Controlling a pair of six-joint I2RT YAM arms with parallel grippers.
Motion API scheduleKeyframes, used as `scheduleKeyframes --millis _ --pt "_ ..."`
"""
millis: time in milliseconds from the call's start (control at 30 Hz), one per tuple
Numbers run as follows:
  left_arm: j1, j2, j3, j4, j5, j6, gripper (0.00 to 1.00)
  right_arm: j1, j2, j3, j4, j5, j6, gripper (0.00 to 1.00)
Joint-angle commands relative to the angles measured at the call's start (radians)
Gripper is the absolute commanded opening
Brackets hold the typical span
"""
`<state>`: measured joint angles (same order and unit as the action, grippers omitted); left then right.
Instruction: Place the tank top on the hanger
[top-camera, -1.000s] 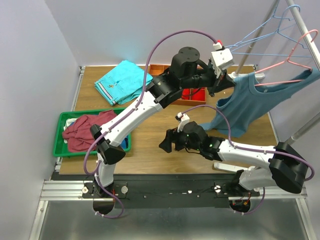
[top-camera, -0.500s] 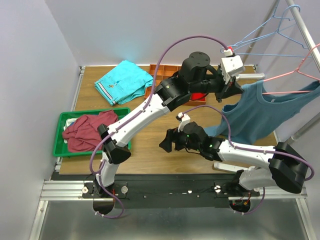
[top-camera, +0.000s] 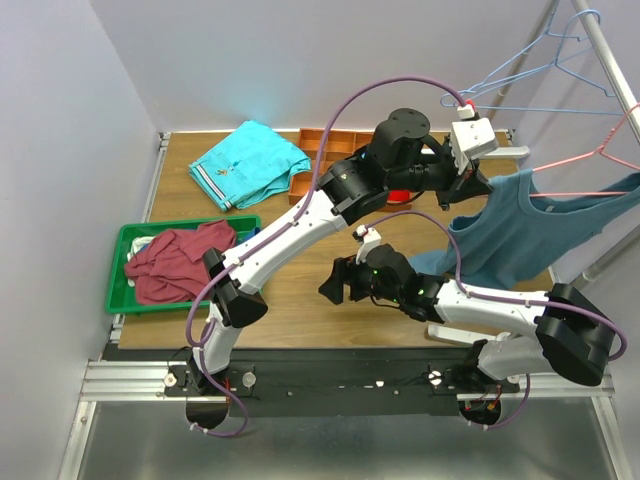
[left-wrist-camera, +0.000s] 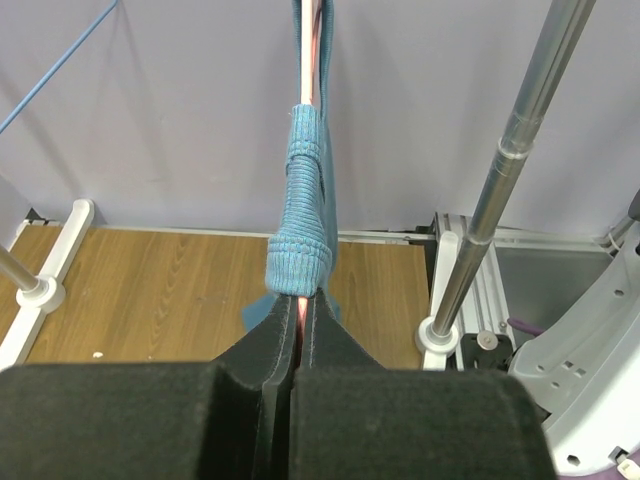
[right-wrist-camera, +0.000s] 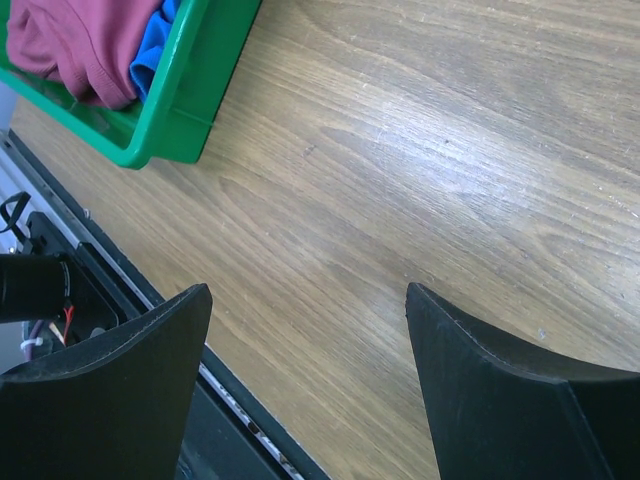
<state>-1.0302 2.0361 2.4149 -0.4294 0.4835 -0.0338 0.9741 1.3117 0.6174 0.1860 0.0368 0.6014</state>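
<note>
tank top (top-camera: 520, 225) farther right than before

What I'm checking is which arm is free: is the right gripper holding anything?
No, the right gripper hangs over the wooden table, its jaws wide apart with nothing between them.

— What colour was the top (top-camera: 530, 225)?
— Dusty blue, ribbed at the strap. The hanger (left-wrist-camera: 310, 50) was pink.
— And the rest?
— A turquoise shirt (top-camera: 245, 160) with a striped hem, and a maroon shirt (top-camera: 175, 262) in a green bin (top-camera: 118, 285), seemingly over something blue.
</note>
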Motion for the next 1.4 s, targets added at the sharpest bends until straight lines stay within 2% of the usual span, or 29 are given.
scheduleKeyframes --millis 0,300,433,500,567,600,667,733,767,933,1067,1167,1200,1367 --pt "-0.010 0.003 0.006 0.055 0.000 -0.018 0.00 0.006 0.011 -0.015 0.020 0.029 0.000 0.86" --pt "-0.010 0.006 -0.042 0.080 0.004 -0.041 0.00 0.008 0.009 -0.021 0.018 0.040 0.005 0.86" --pt "-0.010 0.001 -0.060 0.096 0.010 -0.049 0.10 0.008 0.006 -0.022 0.013 0.044 0.005 0.86" --pt "-0.010 -0.013 -0.076 0.110 0.001 -0.051 0.32 0.008 0.001 -0.021 0.010 0.048 0.003 0.86" --pt "-0.010 -0.036 -0.095 0.129 -0.011 -0.046 0.44 0.006 0.001 -0.018 0.004 0.049 0.001 0.86" --pt "-0.010 -0.043 -0.103 0.132 -0.020 -0.044 0.54 0.008 0.001 -0.015 0.003 0.051 0.000 0.86" --pt "-0.010 -0.071 -0.118 0.139 -0.045 -0.031 0.67 0.008 0.001 -0.007 -0.006 0.054 -0.003 0.86" --pt "-0.008 -0.091 -0.128 0.141 -0.066 -0.017 0.70 0.006 0.000 -0.004 -0.011 0.055 -0.005 0.86" --pt "-0.008 -0.109 -0.140 0.138 -0.072 -0.011 0.76 0.006 -0.002 -0.002 -0.013 0.058 -0.006 0.86" --pt "0.002 -0.186 -0.227 0.142 -0.111 0.017 0.90 0.008 -0.003 0.008 -0.022 0.067 -0.014 0.86" --pt "0.012 -0.313 -0.382 0.185 -0.201 0.006 0.95 0.006 0.000 0.016 -0.036 0.074 -0.020 0.86" --pt "0.015 -0.417 -0.466 0.202 -0.362 -0.060 0.99 0.006 -0.005 0.018 -0.045 0.086 -0.025 0.87" --pt "0.015 -0.448 -0.538 0.218 -0.466 -0.087 0.99 0.008 -0.011 0.018 -0.048 0.090 -0.028 0.87" --pt "0.031 -0.695 -0.796 0.222 -0.753 -0.266 0.99 0.006 -0.019 0.030 -0.074 0.135 -0.035 0.88"
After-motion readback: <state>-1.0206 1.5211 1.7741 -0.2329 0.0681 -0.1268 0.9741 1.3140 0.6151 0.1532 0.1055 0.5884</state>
